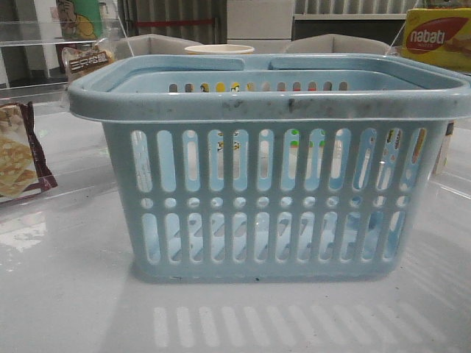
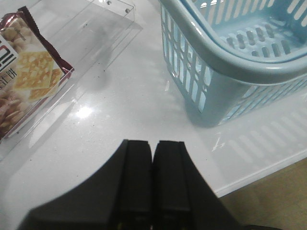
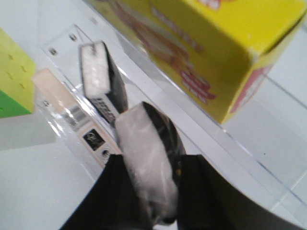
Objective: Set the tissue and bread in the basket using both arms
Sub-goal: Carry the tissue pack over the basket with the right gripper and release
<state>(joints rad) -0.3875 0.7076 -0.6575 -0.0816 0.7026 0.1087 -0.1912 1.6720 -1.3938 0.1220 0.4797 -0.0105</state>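
Two claws are showing, one in each wrist view. The right claw is gripping one small tissue packet, white-faced with blackish edges. Its two black fingers are parted only by the packet's thickness and are pressing on its two sides. A second tissue packet of the same kind is standing just beyond the held one, apart from it, in a clear acrylic holder. That makes two packets in all. One large yellow cardboard box with red lettering is lying close beside them, and one green-and-yellow box is sitting on the other side.

The left claw is holding nothing, and its two black fingers are pressing together over the white table. One large light-blue slotted plastic basket is standing near it and not touching it. One maroon-edged cracker packet is lying on the opposite side in a clear tray.

In the front view the basket is filling the middle of the table. One clear plastic bag of bread with a dark label strip is sitting behind the basket's left corner, outside it. Neither claw is showing in that view.
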